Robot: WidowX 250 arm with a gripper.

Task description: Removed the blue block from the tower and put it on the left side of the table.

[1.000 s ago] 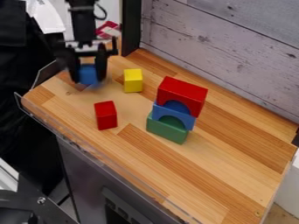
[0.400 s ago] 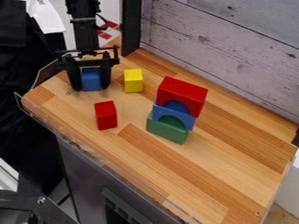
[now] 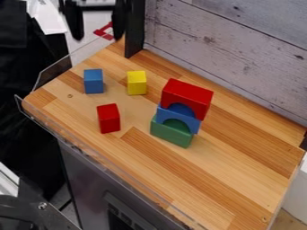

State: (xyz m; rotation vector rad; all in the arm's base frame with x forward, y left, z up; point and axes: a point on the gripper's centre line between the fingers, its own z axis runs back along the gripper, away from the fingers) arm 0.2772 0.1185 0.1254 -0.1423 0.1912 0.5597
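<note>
Blue block point(image 3: 94, 81): stood upright on the wooden tabletop point(image 3: 210, 179), toward the view's left, near the yellow block point(image 3: 137, 83) but apart from it. Gripper point(image 3: 98, 36): hung at the view's upper left, above the blue block in view, with fingers spread apart. Red block point(image 3: 108, 118): stood between blue block and tower. Tower: rose right of centre, stacked from green piece point(image 3: 173, 137) through blue arch point(image 3: 165, 115) to red arch point(image 3: 187, 92).

Blue block point(image 3: 94, 81): solid, rectangular, upright, seated on the left side of the tabletop point(image 3: 210, 182), well apart from the tower point(image 3: 182, 115). Tower: standing; red arch uppermost, blue arch between, green piece lowermost.
</note>
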